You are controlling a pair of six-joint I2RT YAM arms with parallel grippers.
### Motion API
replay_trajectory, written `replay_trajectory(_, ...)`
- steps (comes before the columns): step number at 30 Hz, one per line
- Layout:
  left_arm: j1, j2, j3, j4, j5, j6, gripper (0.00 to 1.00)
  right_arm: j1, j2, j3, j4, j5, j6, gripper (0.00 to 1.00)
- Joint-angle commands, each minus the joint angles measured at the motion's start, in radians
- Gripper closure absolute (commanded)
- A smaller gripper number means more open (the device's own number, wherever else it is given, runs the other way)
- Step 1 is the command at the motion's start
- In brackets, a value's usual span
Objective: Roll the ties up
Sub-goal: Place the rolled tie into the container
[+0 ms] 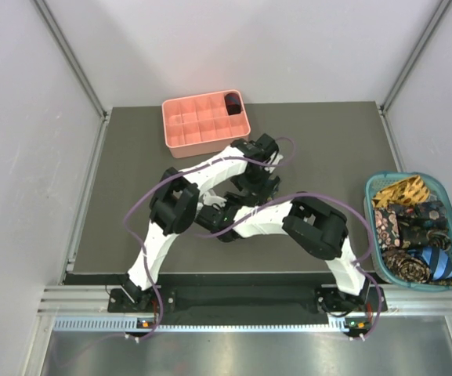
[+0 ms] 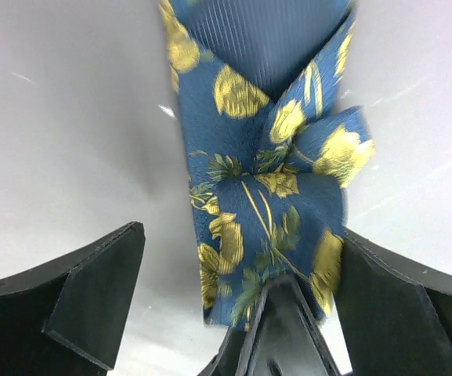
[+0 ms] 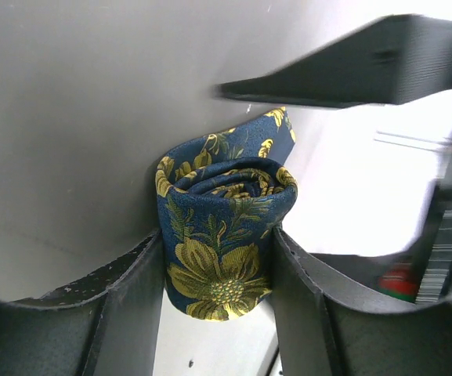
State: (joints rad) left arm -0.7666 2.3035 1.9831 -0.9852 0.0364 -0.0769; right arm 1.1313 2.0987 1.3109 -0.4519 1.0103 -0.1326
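Seeming soft, light and slippery, the coiled tie [image 3: 222, 258] is pinched across its sides by the right gripper [image 3: 216, 239]. The left gripper [image 2: 241, 231] is spread, tie just ahead.

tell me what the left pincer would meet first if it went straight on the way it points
The blue flowered tie, right ahead and seemingly very close; nothing nearer shows.

The dark grey table [image 1: 131, 196] carries a salmon-pink grid tray [image 1: 182, 125] at its far edge and a teal basket [image 1: 371, 227] of ties [image 1: 414, 227] at its right edge.
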Motion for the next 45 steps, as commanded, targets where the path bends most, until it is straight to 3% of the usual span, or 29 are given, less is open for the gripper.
replay_trajectory(1,0.024,-0.171,0.0,0.176,0.014,-0.03,0.01,-0.057,0.0,-0.052,0.001,-0.159,0.045,0.74)
replay_trajectory(5,0.079,-0.289,-0.068,0.339,0.063,-0.099,0.01,-0.056,-0.035,-0.062,0.016,-0.179,0.048,0.75)
replay_trajectory(12,0.199,-0.568,-0.381,0.677,-0.056,-0.297,0.01,-0.09,-0.14,-0.124,0.094,-0.288,0.08,0.75)
replay_trajectory(16,0.34,-0.693,-0.558,0.778,-0.041,-0.405,0.01,-0.146,-0.227,-0.168,0.139,-0.435,0.125,0.76)
replay_trajectory(20,0.397,-0.724,-0.606,0.77,-0.093,-0.432,0.01,-0.212,-0.27,-0.209,0.162,-0.521,0.175,0.77)
replay_trajectory(29,0.443,-0.681,-0.63,0.752,-0.168,-0.391,0.01,-0.389,-0.373,-0.324,0.236,-0.765,0.291,0.78)
replay_trajectory(37,0.443,-0.454,-0.44,0.652,-0.286,-0.293,0.01,-0.464,-0.388,-0.329,0.216,-0.822,0.321,0.78)
replay_trajectory(45,0.443,-0.218,-0.212,0.665,-0.345,-0.233,0.11,-0.467,-0.384,-0.329,0.21,-0.837,0.318,0.78)
